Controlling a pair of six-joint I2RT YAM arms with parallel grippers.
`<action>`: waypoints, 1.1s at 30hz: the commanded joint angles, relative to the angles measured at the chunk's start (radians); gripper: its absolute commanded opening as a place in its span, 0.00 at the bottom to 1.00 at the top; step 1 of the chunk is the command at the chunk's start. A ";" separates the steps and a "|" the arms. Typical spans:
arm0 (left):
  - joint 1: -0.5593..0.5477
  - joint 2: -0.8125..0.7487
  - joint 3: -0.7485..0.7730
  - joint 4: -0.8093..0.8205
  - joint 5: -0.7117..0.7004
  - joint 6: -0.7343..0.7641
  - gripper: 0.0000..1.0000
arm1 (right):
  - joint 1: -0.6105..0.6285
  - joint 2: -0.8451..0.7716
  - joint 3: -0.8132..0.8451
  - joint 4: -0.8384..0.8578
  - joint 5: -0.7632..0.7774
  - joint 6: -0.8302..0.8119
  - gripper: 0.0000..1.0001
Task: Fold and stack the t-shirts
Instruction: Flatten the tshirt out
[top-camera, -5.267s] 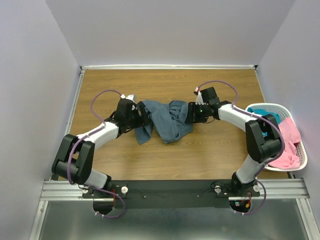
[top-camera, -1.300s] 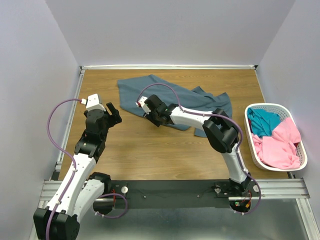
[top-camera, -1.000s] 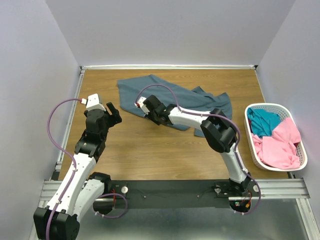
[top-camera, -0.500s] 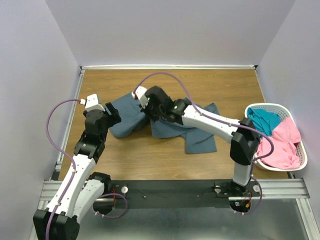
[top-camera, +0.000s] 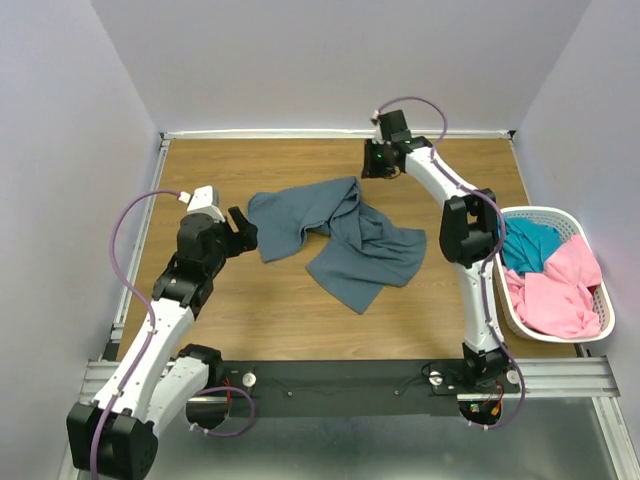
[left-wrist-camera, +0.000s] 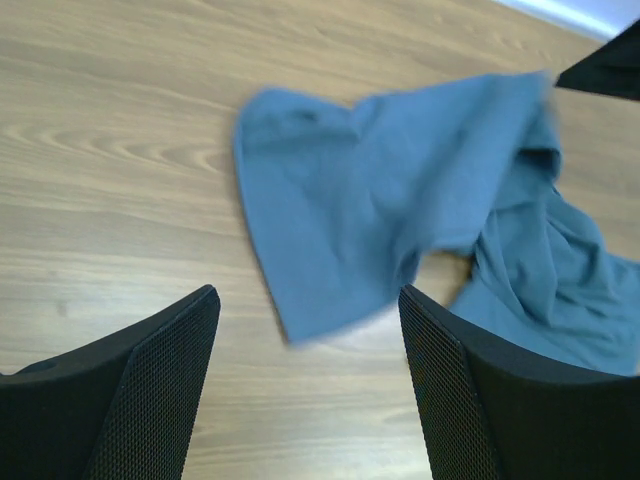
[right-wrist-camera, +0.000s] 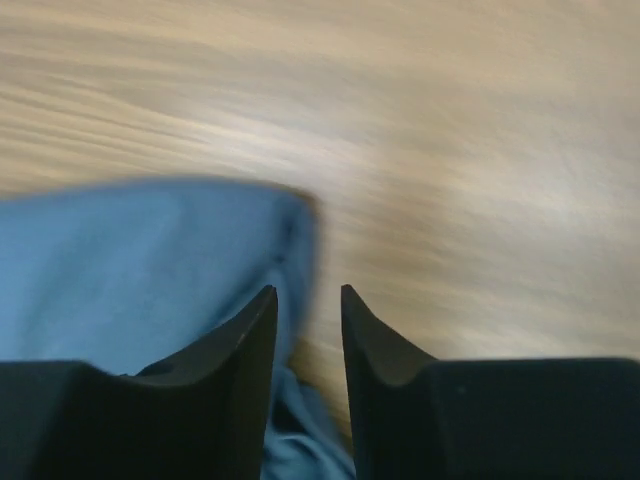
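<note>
From above: the blue-grey shirt (top-camera: 340, 240) lies rumpled at mid-desk, one part doubled over another, no longer bunched under the right arm as it was half a second ago. That arm has swung away to the far edge of the desk (top-camera: 250, 310). The right gripper (top-camera: 374, 162) sits just beyond the shirt's far corner, and from here it is unclear whether the two touch. The left gripper (top-camera: 243, 232) has risen above the desk and is just beside the shirt's left edge. At the right edge the basket (top-camera: 540, 211) holds the teal shirt (top-camera: 525, 245) and the pink shirt (top-camera: 565, 290).

Left wrist: the left gripper (left-wrist-camera: 305, 300) is spread wide and holds nothing. The shirt (left-wrist-camera: 370, 220) lies ahead, its near hem about level with the fingertips, and bare desk (left-wrist-camera: 100, 150) lies to the left.

Right wrist: the frame is blurred by motion. The right gripper (right-wrist-camera: 306, 293) shows only a narrow gap between its fingers. The shirt (right-wrist-camera: 150, 270) fills the lower left and shows low in that gap, over desk (right-wrist-camera: 450, 200). No cloth is pinched.

Judged from this, the drag has repositioned the shirt but not flattened it. No fold has been made, no stack has been started, and two shirts are yet to come out of the basket. The likely next need is a grip on two corners to spread the shirt flat.
</note>
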 joint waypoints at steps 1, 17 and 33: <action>-0.042 0.070 0.038 0.004 0.144 -0.041 0.80 | -0.026 -0.050 -0.076 -0.109 -0.089 0.082 0.44; -0.372 0.624 0.357 0.068 -0.133 -0.021 0.81 | 0.161 -0.637 -0.861 0.000 0.088 0.062 0.59; -0.462 1.031 0.675 -0.016 -0.426 0.094 0.80 | 0.206 -0.710 -1.184 0.037 0.127 0.149 0.64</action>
